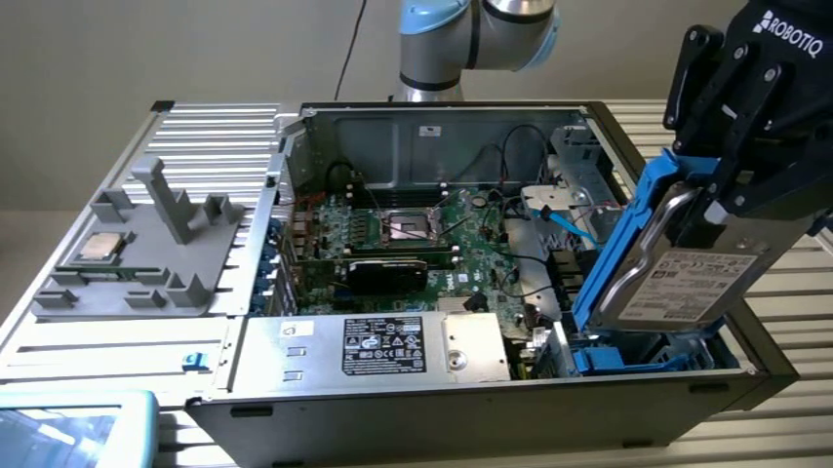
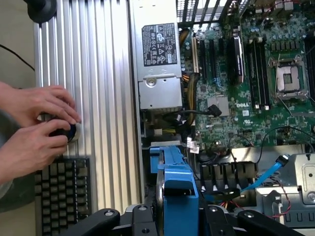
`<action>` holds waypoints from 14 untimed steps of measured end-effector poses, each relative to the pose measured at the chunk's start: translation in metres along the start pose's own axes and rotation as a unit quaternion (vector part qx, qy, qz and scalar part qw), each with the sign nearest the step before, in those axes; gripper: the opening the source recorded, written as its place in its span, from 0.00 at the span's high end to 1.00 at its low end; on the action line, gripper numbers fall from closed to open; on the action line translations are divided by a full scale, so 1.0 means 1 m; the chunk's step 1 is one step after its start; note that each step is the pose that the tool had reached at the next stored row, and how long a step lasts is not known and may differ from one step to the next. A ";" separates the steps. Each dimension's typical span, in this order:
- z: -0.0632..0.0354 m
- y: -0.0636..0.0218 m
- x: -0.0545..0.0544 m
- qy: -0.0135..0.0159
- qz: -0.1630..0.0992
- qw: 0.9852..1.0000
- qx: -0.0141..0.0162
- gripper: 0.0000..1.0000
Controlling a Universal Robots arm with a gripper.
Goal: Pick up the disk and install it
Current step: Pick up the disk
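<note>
The disk (image 1: 686,281), a silver-grey hard drive with a white label in a bright blue carrier, hangs upright on its edge over the right front corner of the open computer case (image 1: 390,400). My black gripper (image 1: 735,180) is shut on its upper part. Its lower end reaches down to the blue drive bay (image 1: 638,358) in the case. In the wrist view the blue carrier of the disk (image 2: 179,194) sits between the two sides of my gripper (image 2: 174,219), above the bay's blue rails.
The motherboard (image 1: 416,244), cables and the power supply (image 1: 390,346) lie inside the case. A grey holder (image 1: 143,253) with a square processor chip (image 1: 104,247) stands at the exterior view's left. A person's hands (image 2: 34,128) rest by a keyboard (image 2: 64,191) beside the case.
</note>
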State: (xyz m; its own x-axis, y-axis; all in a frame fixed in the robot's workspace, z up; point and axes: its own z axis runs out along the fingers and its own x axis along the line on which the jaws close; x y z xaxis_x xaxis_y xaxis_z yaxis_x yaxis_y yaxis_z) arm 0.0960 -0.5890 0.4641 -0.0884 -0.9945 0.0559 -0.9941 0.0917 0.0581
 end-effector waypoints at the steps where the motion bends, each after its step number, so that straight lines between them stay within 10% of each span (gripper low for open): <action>1: 0.0004 -0.0002 -0.001 0.000 0.000 1.000 0.000 0.63; 14: 0.0017 -0.0007 -0.006 0.000 0.000 1.000 0.004 0.63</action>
State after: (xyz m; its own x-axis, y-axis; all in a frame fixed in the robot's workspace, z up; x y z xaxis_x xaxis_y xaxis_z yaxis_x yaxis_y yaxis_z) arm 0.0972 -0.5831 0.4621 -0.0878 -0.9946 0.0551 -0.9946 0.0906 0.0504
